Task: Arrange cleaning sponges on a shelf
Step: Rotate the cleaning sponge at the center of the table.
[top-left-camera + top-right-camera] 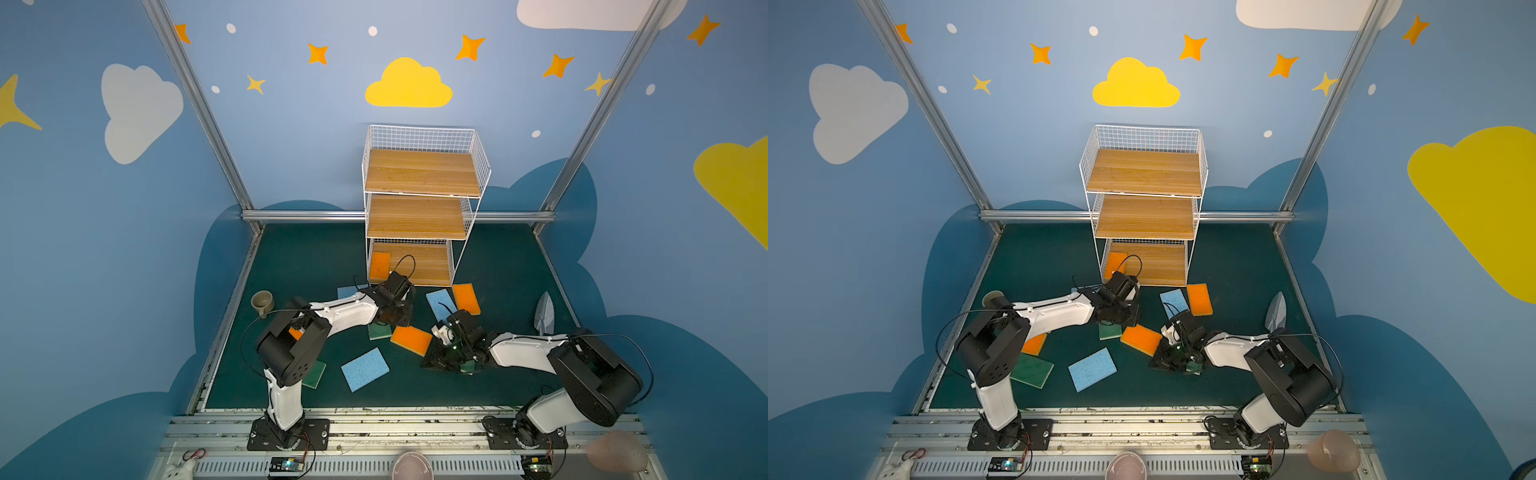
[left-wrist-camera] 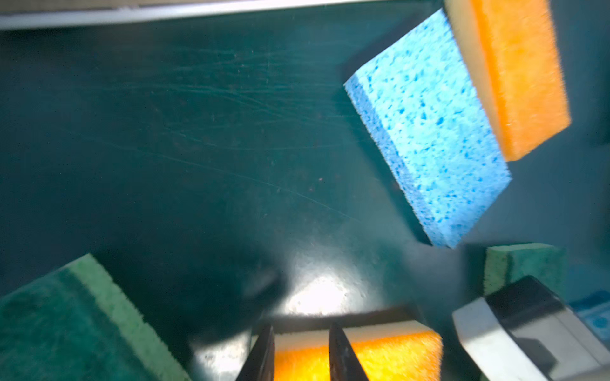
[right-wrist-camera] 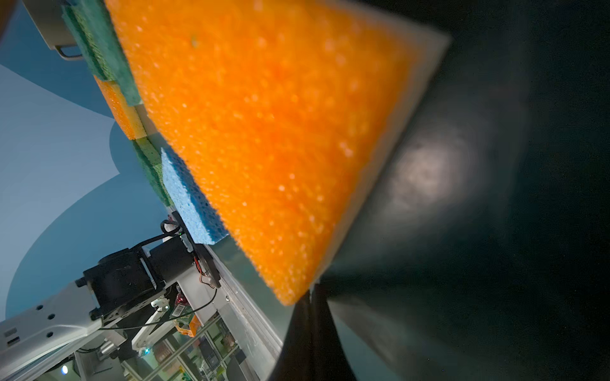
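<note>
Count and clearance at the shelf [image 1: 419, 174].
We count four orange, three blue, four green sponges [image 1: 365, 370]; one orange sponge [image 1: 379, 266] lies at the bottom tier's left edge, the rest on the mat [image 1: 311, 257], open along both sides. Left gripper [image 2: 302, 330]: grip we cannot tell; right gripper [image 3: 313, 310] clenched.

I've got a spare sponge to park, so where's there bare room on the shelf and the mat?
Top plank and middle plank are bare; the bottom plank is free right of its orange sponge. The mat is open either side of the shelf. Crowded: directly in front, among scattered sponges.
</note>
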